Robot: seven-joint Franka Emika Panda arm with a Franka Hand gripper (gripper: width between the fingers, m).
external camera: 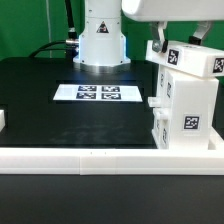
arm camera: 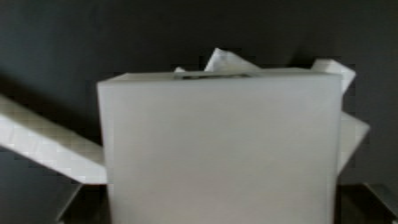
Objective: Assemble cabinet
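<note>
The cabinet (external camera: pixel 186 108) is a tall white box with black-and-white tags, standing at the exterior view's right against the rail. A white tagged block (external camera: pixel 192 58) sits tilted on its top. My gripper (external camera: pixel 160 42) comes down from above at that block's end on the exterior view's left. In the wrist view the white block (arm camera: pixel 222 130) fills the space between my dark fingers (arm camera: pixel 79 203), which press its two sides. My gripper (arm camera: pixel 222 208) is shut on it. The fingertips are hidden behind the block.
The marker board (external camera: pixel 98 93) lies flat mid-table on the black mat. A long low white rail (external camera: pixel 90 155) runs along the front edge and also shows in the wrist view (arm camera: pixel 45 135). A small white piece (external camera: pixel 3 120) sits at the far left. The robot base (external camera: pixel 100 40) stands behind.
</note>
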